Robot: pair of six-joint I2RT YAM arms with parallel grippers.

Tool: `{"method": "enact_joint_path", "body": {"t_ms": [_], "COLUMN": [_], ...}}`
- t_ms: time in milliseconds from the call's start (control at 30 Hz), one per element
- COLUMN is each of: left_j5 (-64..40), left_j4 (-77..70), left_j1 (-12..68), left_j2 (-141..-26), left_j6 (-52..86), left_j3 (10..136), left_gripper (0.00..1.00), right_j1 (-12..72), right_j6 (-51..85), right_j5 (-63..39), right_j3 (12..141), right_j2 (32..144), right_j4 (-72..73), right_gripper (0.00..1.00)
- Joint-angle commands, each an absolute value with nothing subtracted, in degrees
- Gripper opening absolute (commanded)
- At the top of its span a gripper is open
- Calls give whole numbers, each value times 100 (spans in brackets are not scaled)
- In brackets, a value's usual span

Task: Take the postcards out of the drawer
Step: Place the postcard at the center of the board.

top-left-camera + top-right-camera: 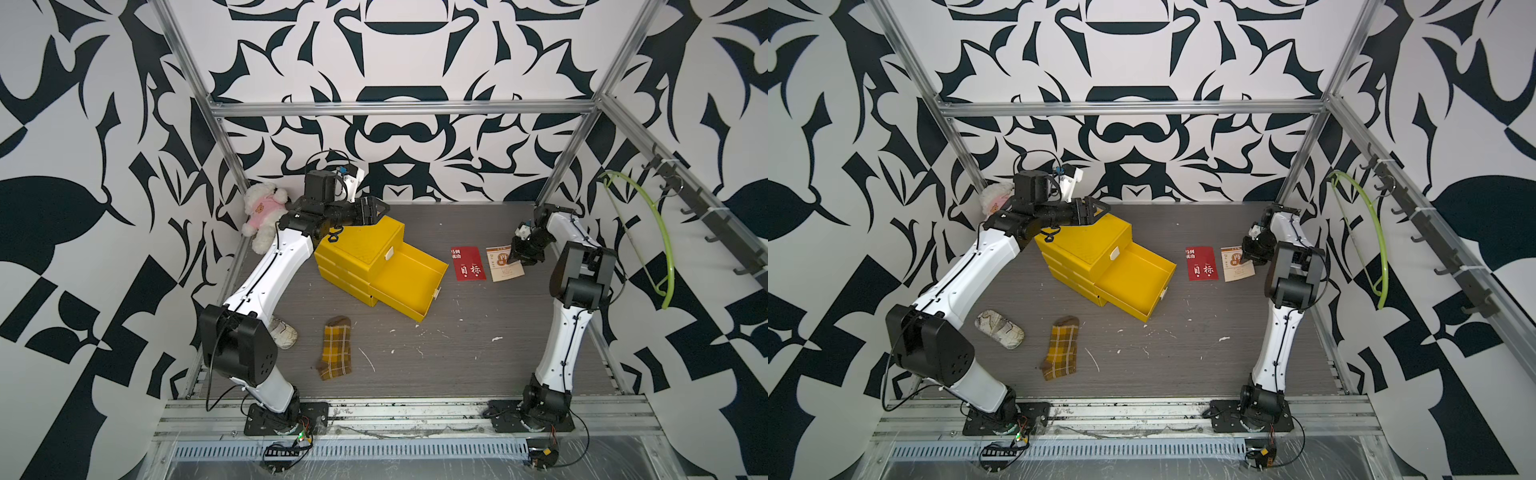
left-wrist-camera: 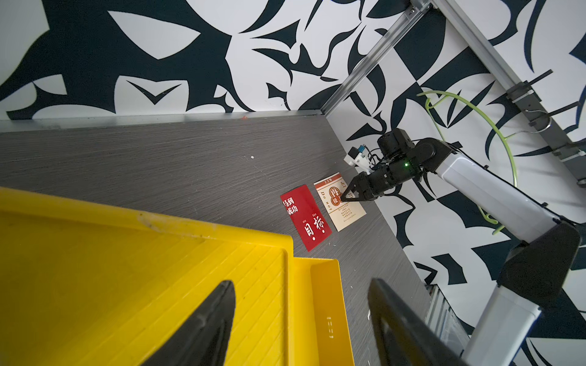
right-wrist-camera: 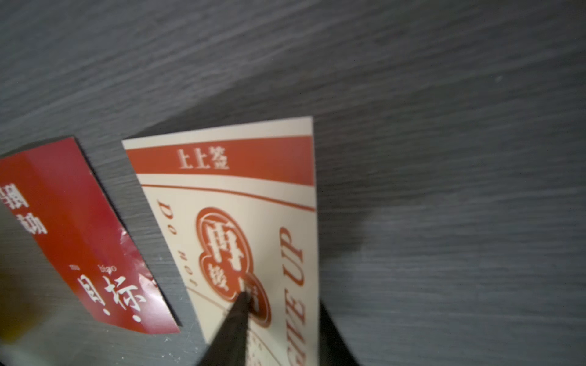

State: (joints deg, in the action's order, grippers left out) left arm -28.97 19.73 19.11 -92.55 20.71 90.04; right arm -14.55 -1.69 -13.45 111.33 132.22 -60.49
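From the top I have both postcards on the grey table (image 1: 457, 365), at about 2 o'clock from its middle and outside the open drawer (image 1: 409, 282). The red postcard (image 1: 468, 263) has the cream postcard (image 1: 500, 272) just beside it at its 3 o'clock, with a narrow strip of table between them.

The right gripper (image 1: 514, 261) points down onto the cream one. From above I cannot read its jaws. The right wrist view settles it: they stand apart, one finger (image 3: 236, 326) over the round emblem and the other off the card's long edge. The left wrist view shows that card at the tip.

My left gripper (image 1: 374, 212) hovers over the back of the yellow drawer unit (image 1: 357, 245), at 11 o'clock. Its own camera shows the jaws spread wide with nothing between them.

In a top view the shoe (image 1: 999, 329) at 8 o'clock shows whole, where my left arm half hides it elsewhere. The plush toy (image 1: 261, 214) at 10 o'clock is likewise plain in only one. The plaid sock (image 1: 336, 347) lies at 7 o'clock.
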Motion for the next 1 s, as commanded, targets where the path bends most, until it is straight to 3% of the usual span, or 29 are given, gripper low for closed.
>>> {"method": "enact_joint_path", "body": {"t_ms": [0, 333, 500, 567, 733, 833, 967], "left_j5": [-2929, -2693, -2346, -2275, -1883, -1688, -1706], "left_j4": [1909, 2119, 2336, 2445, 2724, 2765, 2716], "left_j1": [1882, 1844, 1407, 1182, 834, 684, 492], "left_j2": [-9020, -9033, -9168, -9247, -9446, -9551, -9698], "left_j6": [2048, 1827, 1889, 1929, 1698, 1634, 1627], "left_j3": [8844, 8972, 9110, 9194, 9412, 9466, 9466], "left_gripper": [72, 73, 84, 100, 99, 99, 100], "right_j1": [-1450, -1224, -595, -263, 510, 829, 1083], "right_j6": [-110, 97, 398, 437, 650, 798, 1060], "right_j5": [-1141, -277, -289, -147, 161, 149, -308], "right_j3": [11173, 10947, 10026, 9652, 8783, 8333, 7650], "right_j2": [13025, 12120, 11099, 10702, 9633, 8939, 8107], "right_j4": [-5993, -5818, -5194, -4951, -4509, -4318, -4051], "right_gripper": [46, 51, 52, 51, 50, 42, 16]}}
